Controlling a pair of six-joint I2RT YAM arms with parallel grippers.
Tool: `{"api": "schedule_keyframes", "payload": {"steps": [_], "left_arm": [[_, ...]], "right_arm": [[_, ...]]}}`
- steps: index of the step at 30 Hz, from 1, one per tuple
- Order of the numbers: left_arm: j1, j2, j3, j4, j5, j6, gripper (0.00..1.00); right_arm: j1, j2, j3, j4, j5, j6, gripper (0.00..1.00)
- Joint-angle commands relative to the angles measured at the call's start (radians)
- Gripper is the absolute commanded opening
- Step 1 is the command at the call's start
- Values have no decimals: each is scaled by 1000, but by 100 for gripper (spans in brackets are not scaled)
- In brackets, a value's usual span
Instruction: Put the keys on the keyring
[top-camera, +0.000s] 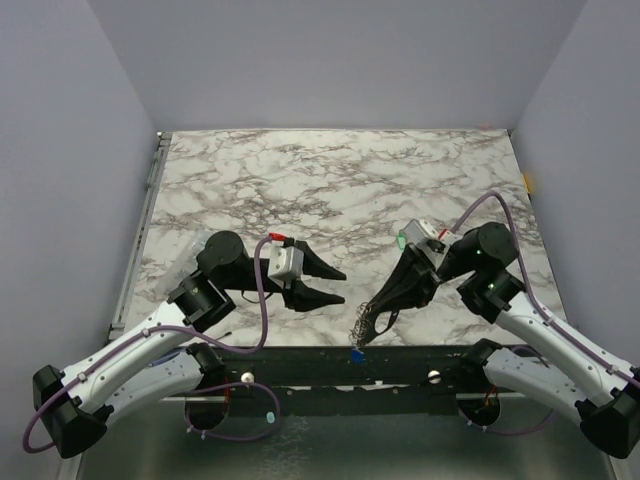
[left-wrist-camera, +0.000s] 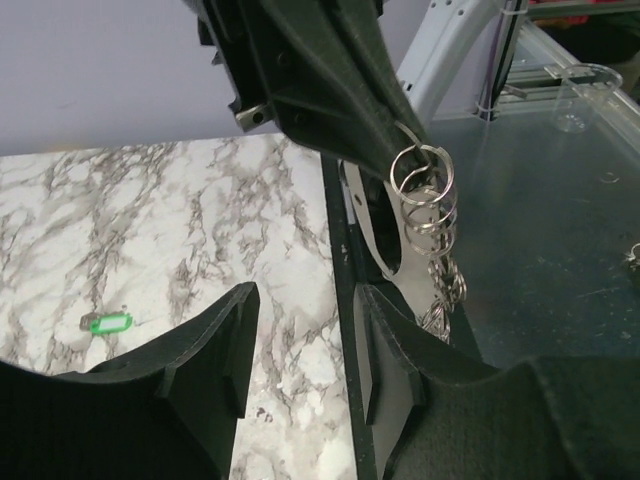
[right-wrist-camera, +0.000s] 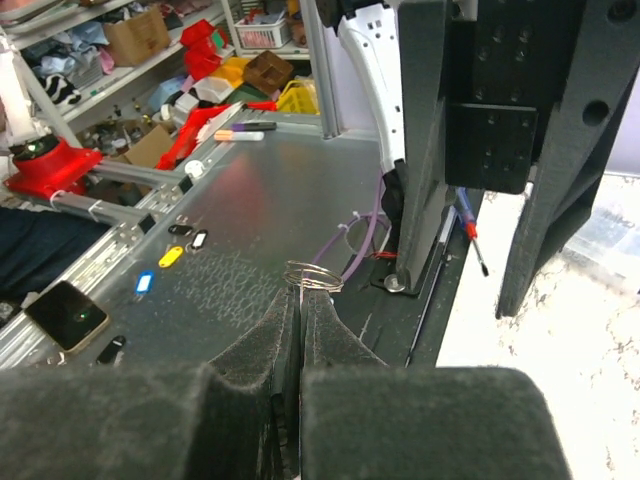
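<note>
Shows the right gripper (top-camera: 378, 312) pressed shut on the keyring (top-camera: 365, 325) near the 6 o'clock edge of the marble bench (top-camera: 330, 180), with stacked silvery rings and chain hanging below the pinch. Shows the left gripper (top-camera: 343, 286) at 10 o'clock of the keyring, jaws apart and holding nothing. Places the mint green key (left-wrist-camera: 107, 322) flat on the bench, at 9 o'clock in the left wrist view, well apart from both grippers

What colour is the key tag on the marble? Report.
The key tag is green; left wrist view.
</note>
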Motion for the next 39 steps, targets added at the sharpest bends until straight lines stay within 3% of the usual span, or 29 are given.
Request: {"api": "schedule_keyframes", "payload": {"steps": [1, 7, 10, 15, 24, 34, 39], "left_arm": [[-16, 4, -19, 115, 72, -30, 46], [-20, -2, -26, 142, 58, -99, 49], [-21, -11, -44, 133, 38, -98, 55], [-20, 6, -48, 125, 43, -102, 61], [-20, 96, 3, 126, 92, -127, 60], [-22, 150, 26, 161, 132, -167, 44], [-22, 131, 11, 163, 108, -154, 44]], "right_arm": [[3, 28, 26, -1, -38, 12, 1], [3, 50, 125, -366, 113, -198, 1], [3, 50, 150, -443, 156, -234, 1], [3, 43, 160, -499, 162, -244, 1], [5, 68, 173, -530, 128, -246, 1], [25, 101, 184, -575, 130, -283, 1], [32, 104, 181, -602, 152, -297, 1]]}}
